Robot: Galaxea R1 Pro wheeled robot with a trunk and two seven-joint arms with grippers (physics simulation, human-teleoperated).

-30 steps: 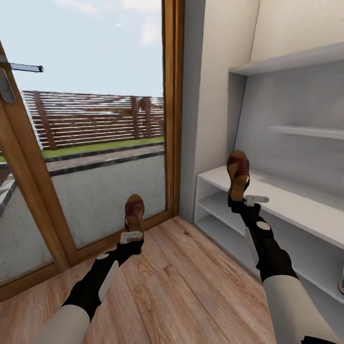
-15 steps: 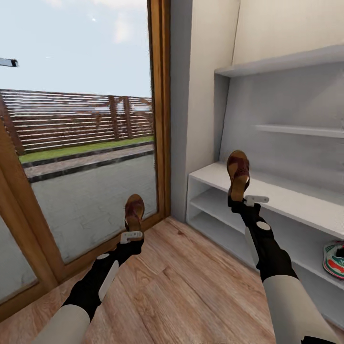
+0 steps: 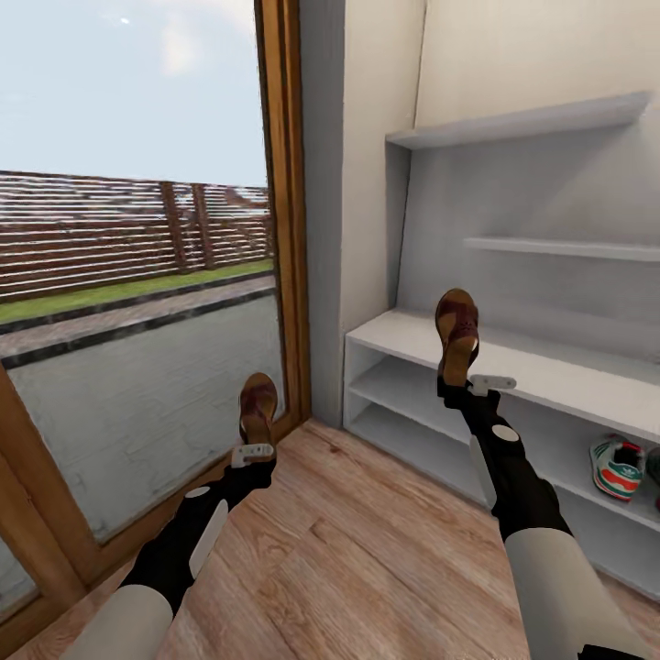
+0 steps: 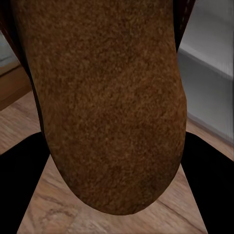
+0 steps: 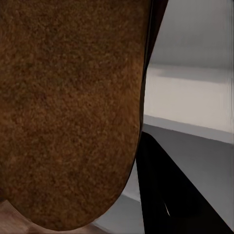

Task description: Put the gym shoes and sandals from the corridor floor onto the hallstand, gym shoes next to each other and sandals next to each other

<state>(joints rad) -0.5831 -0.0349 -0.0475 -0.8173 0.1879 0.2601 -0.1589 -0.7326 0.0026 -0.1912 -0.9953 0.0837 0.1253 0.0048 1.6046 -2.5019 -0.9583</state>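
Observation:
I hold one brown sandal in each hand. My left gripper (image 3: 254,440) is shut on a sandal (image 3: 258,406) that stands upright over the wood-plank corridor floor (image 3: 367,541); its sole (image 4: 107,97) is close against the left wrist camera. My right gripper (image 3: 456,380) is shut on the other sandal (image 3: 456,332), held upright in front of the hallstand's bench top (image 3: 550,371); the right wrist view looks at its sole (image 5: 68,107). A white gym shoe (image 3: 616,467) with green stripes and red-orange patches sits on the rack's middle shelf at the right.
A glass door in a wooden frame (image 3: 286,211) stands to the left of the hallstand, with a fence and a paved yard behind it. Two floating shelves (image 3: 522,124) hang above the bench top. Open floor lies between my arms.
The whole view has swung to the right: door and hallstand have slid left in the picture, and the gym shoe on the shelf has come further into view. Both arms keep their pose and their sandals.

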